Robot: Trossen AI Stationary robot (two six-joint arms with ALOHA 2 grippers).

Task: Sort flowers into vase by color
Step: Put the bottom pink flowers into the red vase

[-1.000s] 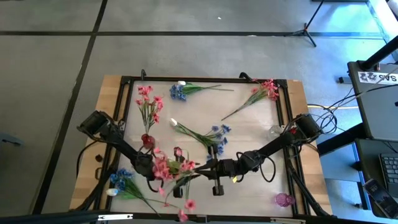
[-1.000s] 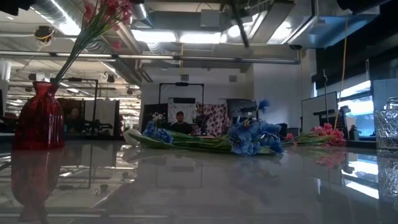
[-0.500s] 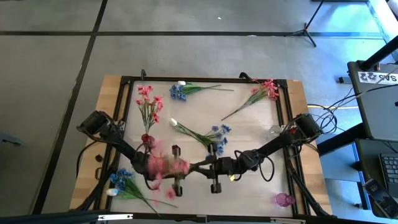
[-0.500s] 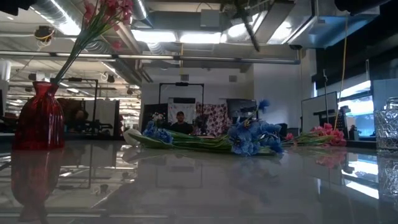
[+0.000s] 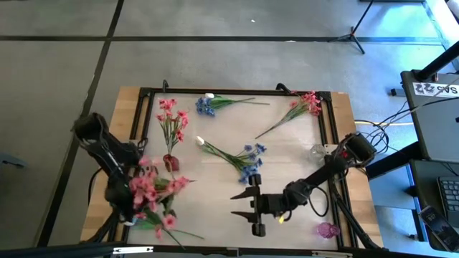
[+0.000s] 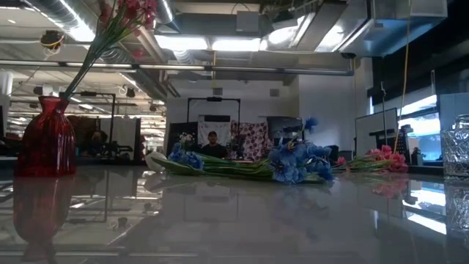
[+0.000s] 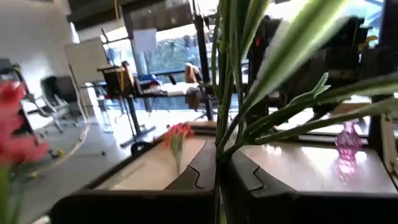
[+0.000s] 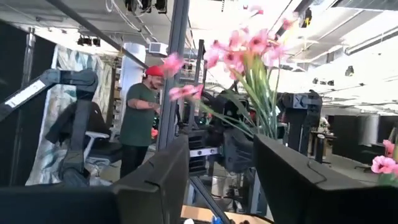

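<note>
While the left gripper (image 5: 135, 204) stays clamped on the green stems of a pink flower sprig (image 5: 152, 192) lifted over the table's near-left corner beside the red vase (image 5: 171, 163), the right gripper (image 5: 246, 210) hangs open and empty near centre.

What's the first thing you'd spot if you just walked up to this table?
The big bunch of pink flowers held up by the left gripper, near the table's front left corner. Next, the red vase with a pink sprig already in it, and the right gripper hanging open and empty over the front middle.
</note>
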